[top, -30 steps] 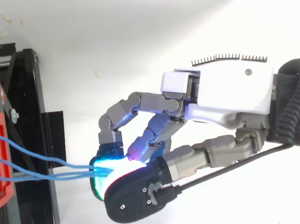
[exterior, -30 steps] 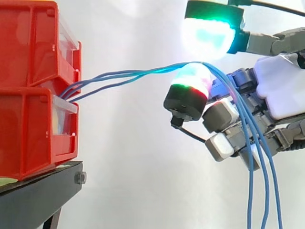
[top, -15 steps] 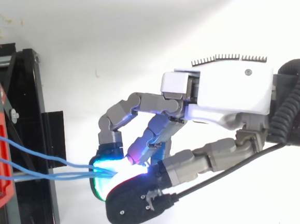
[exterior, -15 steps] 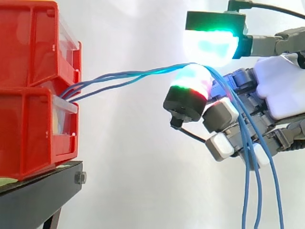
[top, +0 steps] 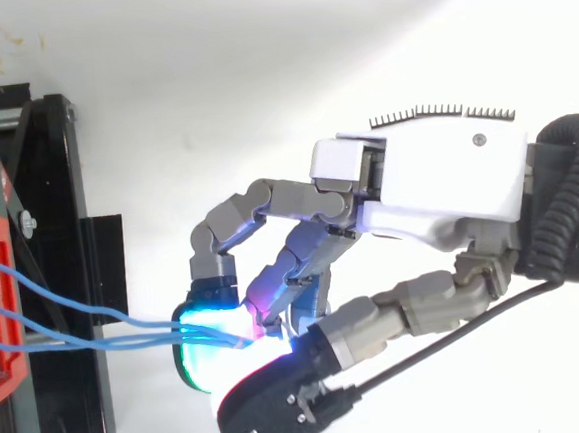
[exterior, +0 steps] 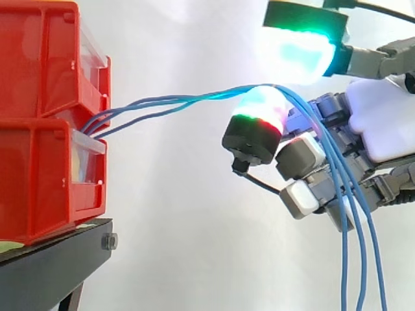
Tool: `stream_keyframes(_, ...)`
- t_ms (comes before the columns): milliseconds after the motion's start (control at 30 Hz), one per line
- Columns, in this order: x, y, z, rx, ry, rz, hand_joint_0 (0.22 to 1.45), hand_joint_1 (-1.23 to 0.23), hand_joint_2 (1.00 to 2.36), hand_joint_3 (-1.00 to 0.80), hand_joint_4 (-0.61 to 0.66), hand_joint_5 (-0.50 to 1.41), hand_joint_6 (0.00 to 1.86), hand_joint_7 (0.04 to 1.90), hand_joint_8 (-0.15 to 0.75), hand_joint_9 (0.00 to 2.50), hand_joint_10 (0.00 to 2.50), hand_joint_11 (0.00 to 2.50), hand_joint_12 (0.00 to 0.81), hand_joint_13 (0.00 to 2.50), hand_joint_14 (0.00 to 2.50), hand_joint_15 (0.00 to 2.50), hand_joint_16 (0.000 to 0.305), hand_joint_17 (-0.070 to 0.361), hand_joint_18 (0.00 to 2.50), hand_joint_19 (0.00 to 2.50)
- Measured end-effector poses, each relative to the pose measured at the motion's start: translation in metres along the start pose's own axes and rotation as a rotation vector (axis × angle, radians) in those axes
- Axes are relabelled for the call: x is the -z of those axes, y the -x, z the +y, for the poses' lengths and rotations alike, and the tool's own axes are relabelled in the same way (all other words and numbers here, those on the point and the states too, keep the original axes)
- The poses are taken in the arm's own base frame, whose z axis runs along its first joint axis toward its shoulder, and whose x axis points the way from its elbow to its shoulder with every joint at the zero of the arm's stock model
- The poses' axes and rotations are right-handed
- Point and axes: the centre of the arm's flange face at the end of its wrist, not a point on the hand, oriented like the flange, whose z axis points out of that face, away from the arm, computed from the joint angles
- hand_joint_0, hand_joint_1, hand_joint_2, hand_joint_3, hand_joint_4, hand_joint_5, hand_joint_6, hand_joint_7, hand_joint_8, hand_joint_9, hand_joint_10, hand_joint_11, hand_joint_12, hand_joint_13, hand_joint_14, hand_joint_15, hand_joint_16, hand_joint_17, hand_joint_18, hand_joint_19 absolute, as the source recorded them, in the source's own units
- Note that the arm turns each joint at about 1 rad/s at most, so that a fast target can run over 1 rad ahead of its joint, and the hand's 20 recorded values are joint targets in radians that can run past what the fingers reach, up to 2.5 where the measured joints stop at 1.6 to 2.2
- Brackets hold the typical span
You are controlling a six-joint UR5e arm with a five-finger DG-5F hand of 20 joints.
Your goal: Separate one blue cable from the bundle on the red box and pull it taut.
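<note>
Several thin blue cables (exterior: 175, 103) run from the gap between the two stacked red bins (exterior: 39, 65) rightward to my hand (exterior: 382, 123). They lie bunched over the glowing pad of one curled finger (exterior: 259, 116), then hang down past the other curled fingers. The thumb's green-white pad (exterior: 301, 55) hovers above the cables with a clear gap. In the top view the cables (top: 98, 327) leave the red bin (top: 1, 309) slightly spread and meet at the glowing fingertip of the hand (top: 437, 180).
The bins stand on a black stand (exterior: 52, 265) at the left, whose frame (top: 61, 244) reaches toward the hand. A white curtain lies behind. The cables' loose ends drop out of sight at the bottom right of the side view.
The thumb has lifted up and swung away from the finger pad, widening the gap over the cables. The cables and other fingers have barely shifted.
</note>
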Motion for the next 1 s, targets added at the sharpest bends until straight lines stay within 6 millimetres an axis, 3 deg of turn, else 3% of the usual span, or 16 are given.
stream_keyframes(133,0.0,0.0,0.0001,0.0,0.0,0.0,0.53,-0.48,1.0,-0.5,0.09,-0.15,0.77,1.1,0.351,0.95,0.02,1.02,0.406,0.85,0.02,0.65,0.053,0.119,0.79,0.76)
stream_keyframes(300,0.0,0.0,0.0001,0.001,0.0,0.0,0.59,-0.56,1.01,-0.41,0.09,-0.15,0.74,1.11,0.339,0.94,0.02,1.01,0.395,0.84,0.02,0.65,0.051,0.114,0.77,0.77)
stream_keyframes(367,0.0,0.0001,0.0001,0.001,0.0,0.0,0.61,-0.62,1.01,-0.32,0.07,-0.15,0.74,1.1,0.33,0.93,0.02,1.02,0.39,0.85,0.02,0.65,0.051,0.114,0.78,0.77)
stream_keyframes(533,0.0,0.0,0.0001,0.001,0.0,0.001,0.62,-0.63,1.0,-0.07,0.11,-0.15,0.76,1.0,0.387,0.98,0.01,1.0,0.444,0.9,0.02,0.63,0.063,0.141,0.88,0.7)
stream_keyframes(567,0.0,0.0,0.0001,0.001,0.0,0.0,0.6,-0.61,1.12,-0.07,0.12,-0.15,0.76,0.99,0.388,0.98,0.01,1.0,0.451,0.91,0.01,0.62,0.064,0.145,0.89,0.69)
stream_keyframes(633,0.0,0.0,0.0,0.001,0.0,0.0,0.59,-0.62,1.16,-0.08,0.13,-0.15,0.77,0.99,0.392,0.98,0.01,1.0,0.451,0.91,0.02,0.62,0.065,0.146,0.9,0.69)
stream_keyframes(700,0.0,0.0,0.0,0.001,0.0,0.0,0.6,-0.66,1.13,-0.07,0.13,-0.16,0.77,0.98,0.39,0.98,0.01,1.0,0.45,0.91,0.01,0.62,0.065,0.145,0.9,0.69)
stream_keyframes(767,0.0,0.0,0.0,0.0,0.0,0.0,0.65,-0.75,1.0,-0.06,0.13,-0.17,0.79,0.97,0.37,0.97,0.01,1.0,0.438,0.9,0.01,0.63,0.061,0.137,0.88,0.69)
stream_keyframes(1000,-0.0001,0.0008,0.0001,0.0,0.0,0.0,0.68,-0.82,1.01,-0.26,0.08,-0.19,0.81,0.96,0.315,0.89,0.02,1.03,0.379,0.84,0.02,0.63,0.049,0.111,0.8,0.72)
